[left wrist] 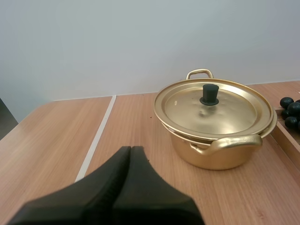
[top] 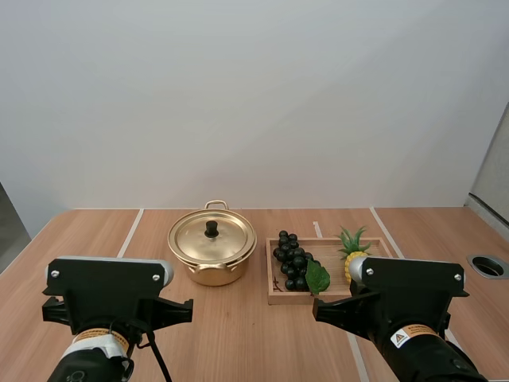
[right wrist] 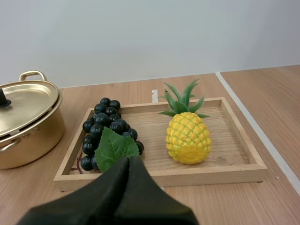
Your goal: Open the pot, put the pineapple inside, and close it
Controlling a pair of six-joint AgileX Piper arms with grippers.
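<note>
Counting one pot [left wrist: 216,158], one pineapple [right wrist: 187,138], one tray [right wrist: 159,176].

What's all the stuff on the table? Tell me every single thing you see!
pot: one, gold, on the table beside the tray
lid: one, gold with a black knob, on the pot
wooden tray: one, light brown, on the table
grapes: one bunch, black with a green leaf, in the tray, at the end nearer the pot
pineapple: one, yellow with green leaves, in the tray, at the end away from the pot
table: one, brown wood with pale stripes
left tool: one, black, shut, facing the pot
right tool: one, black, shut, facing the tray
</note>
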